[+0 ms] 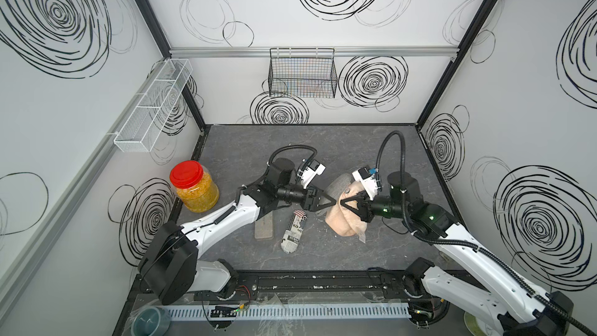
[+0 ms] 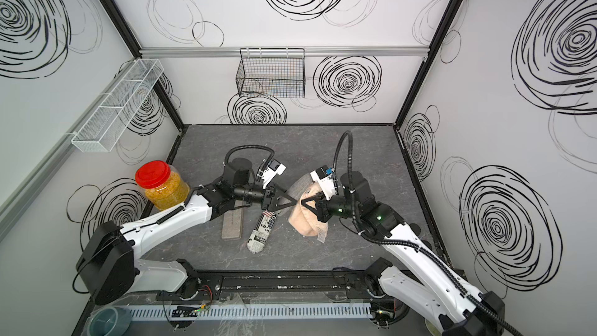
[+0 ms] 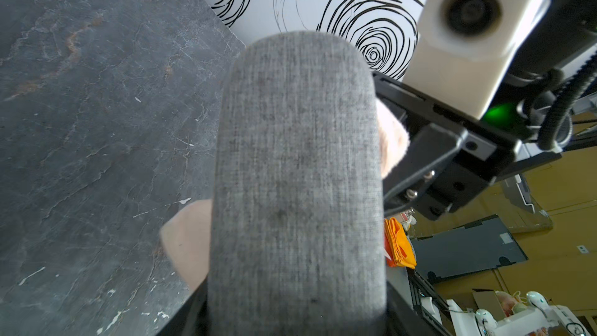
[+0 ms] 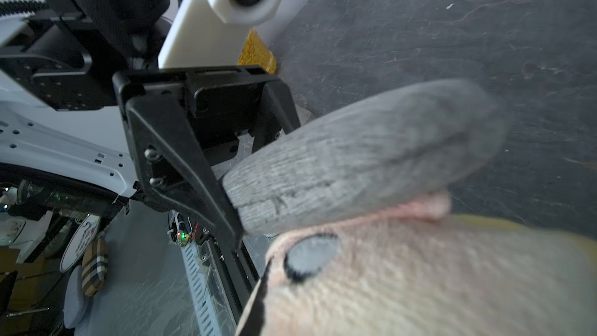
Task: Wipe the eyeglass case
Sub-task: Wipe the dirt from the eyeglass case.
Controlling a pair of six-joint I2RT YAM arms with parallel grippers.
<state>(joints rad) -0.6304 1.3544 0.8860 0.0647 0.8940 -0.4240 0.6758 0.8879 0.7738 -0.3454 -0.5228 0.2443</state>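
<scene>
A grey fabric eyeglass case [image 1: 337, 185] is held above the table, and my left gripper [image 1: 333, 202] is shut on its near end. In the left wrist view the eyeglass case [image 3: 297, 172] fills the middle and hides the fingertips. My right gripper [image 1: 343, 203] faces the left one tip to tip and is shut on a pink cloth [image 1: 342, 223]. The cloth hangs bunched under and against the case. In the right wrist view the pink cloth [image 4: 420, 279] lies right below the eyeglass case [image 4: 371, 153]. Both top views show the case [image 2: 298, 185] and the cloth [image 2: 305, 226].
A newsprint-patterned pouch [image 1: 293, 231] and a flat brown-grey block [image 1: 264, 226] lie on the dark table under the left arm. A red-lidded jar [image 1: 193, 185] stands at the left wall. A black wire basket [image 1: 302, 74] and a white mesh shelf [image 1: 151, 108] hang on the walls.
</scene>
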